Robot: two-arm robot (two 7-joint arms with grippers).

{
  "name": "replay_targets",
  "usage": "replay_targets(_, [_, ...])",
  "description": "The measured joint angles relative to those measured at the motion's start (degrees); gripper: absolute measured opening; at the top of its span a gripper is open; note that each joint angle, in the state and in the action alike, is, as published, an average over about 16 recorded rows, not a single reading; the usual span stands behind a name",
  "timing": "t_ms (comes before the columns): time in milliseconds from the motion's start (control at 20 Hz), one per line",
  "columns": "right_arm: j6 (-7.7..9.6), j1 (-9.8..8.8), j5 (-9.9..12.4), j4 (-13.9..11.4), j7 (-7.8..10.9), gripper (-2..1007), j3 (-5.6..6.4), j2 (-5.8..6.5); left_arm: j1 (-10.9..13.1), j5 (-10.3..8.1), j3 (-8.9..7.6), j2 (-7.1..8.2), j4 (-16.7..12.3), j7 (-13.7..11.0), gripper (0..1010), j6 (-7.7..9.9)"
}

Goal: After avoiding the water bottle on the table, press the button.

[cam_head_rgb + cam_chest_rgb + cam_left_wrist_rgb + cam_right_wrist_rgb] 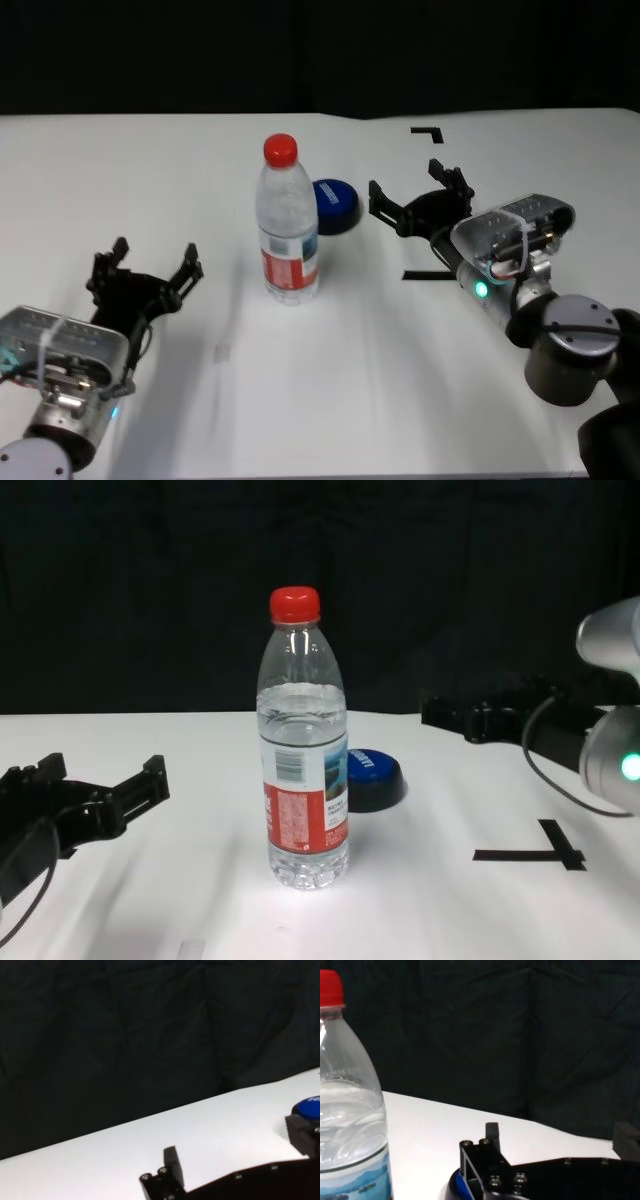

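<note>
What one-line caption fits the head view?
Open right gripper beside the blue button, behind the upright water bottle; open left gripper idle above the white table.

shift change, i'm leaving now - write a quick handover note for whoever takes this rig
Right gripper: open, empty, raised just right of the button, not touching it.
Left gripper: open, empty, idle at the near left of the table.
Water bottle: upright, cap on, in front of the button and slightly left of it.
Done: the right arm is beside the bottle, clear of it.
Left: press the button.
</note>
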Motion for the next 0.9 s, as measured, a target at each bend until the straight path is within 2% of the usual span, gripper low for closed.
replay_targets(900, [0.56,-5.74,-0.18,-5.67,-0.47,1003,0.92,0.4,0.0,0.0,0.0,0.0,0.0,0.0,1003,0.0])
